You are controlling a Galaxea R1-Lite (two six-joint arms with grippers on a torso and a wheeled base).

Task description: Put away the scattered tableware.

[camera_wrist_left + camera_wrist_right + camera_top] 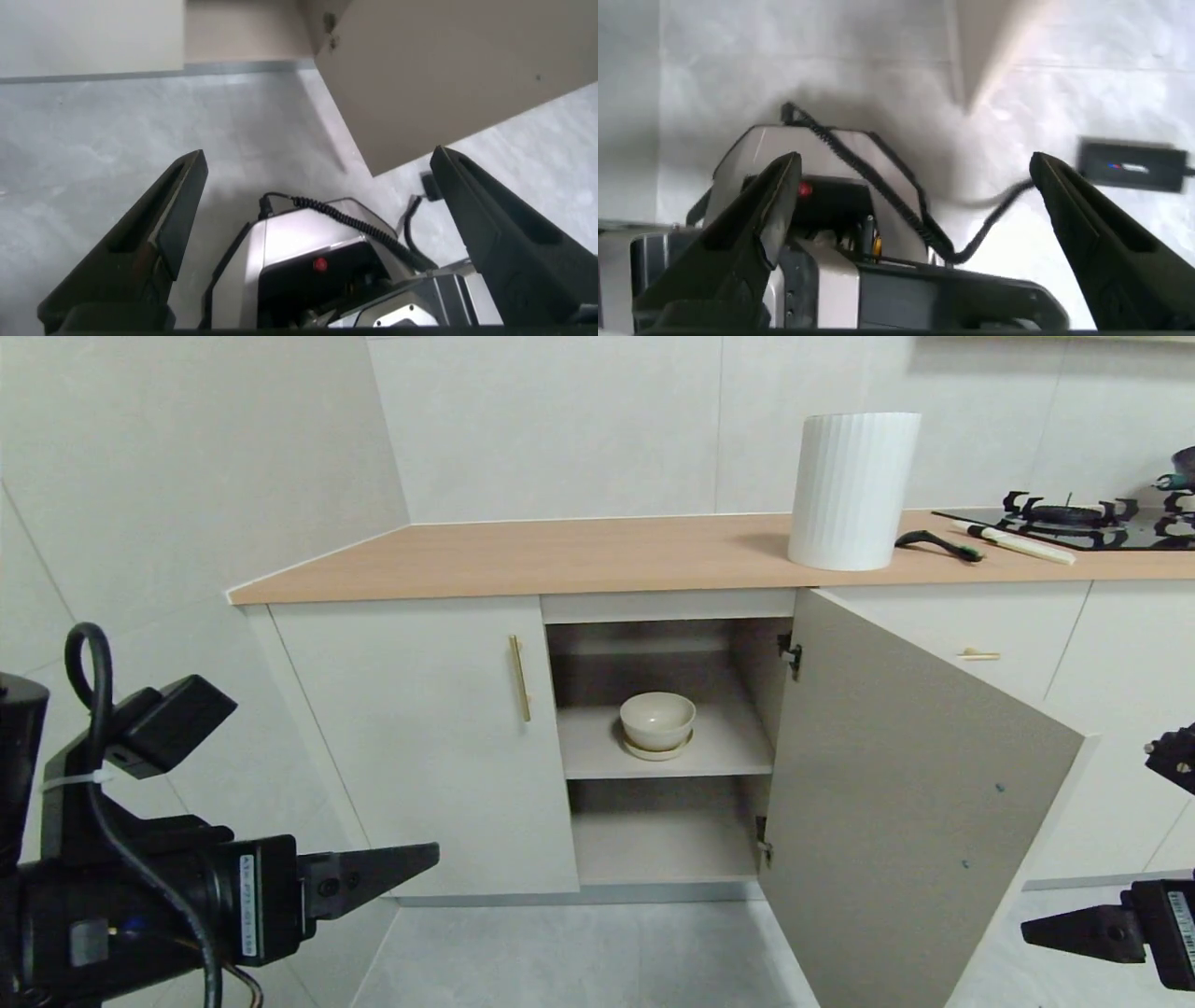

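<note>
1. Left fingers (140, 247): spread wide apart, with nothing between them and nothing held. In the head view they sit at 8 o'clock, low over the tiled floor (579, 952). The tip is directed toward 3 o'clock and is well apart from the cabinet.

2. Right fingers (1106, 247): also spread wide and empty. In the head view they sit at 4 o'clock, with the tip directed toward 9 o'clock, past the free edge of the open door. A black box with a cable (1134, 166) lies on the floor beyond them.

3. Open cabinet door (896, 784): swung outward on two hinges along its 9 o'clock edge. Its lower corner stands above the floor in the left wrist view.

4. Bowl (657, 719): cream, upright, seated on a saucer (657, 753) of the same colour. Both rest on the upper shelf (719, 751) of the open compartment, near the shelf's middle. A lower shelf (653, 845) lies beneath. From the bowl, the left fingers are at 8 o'clock and the right fingers at 4 o'clock, both well apart from it.

5. Shut door (429, 737): at 9 o'clock from the bowl. It carries a vertical brass handle (519, 678) near its 3 o'clock edge.

6. Bench (560, 555): a wood-toned top above the cabinet.
   - A white ribbed canister (854, 490) stands upright on it, at 1 o'clock from the bowl.
   - A black-handled tool (938, 543) lies just beside the canister at 3 o'clock.
   - A long pale utensil (1013, 543) lies next to that tool.
   - A gas hob (1074, 518) follows further along.
</note>
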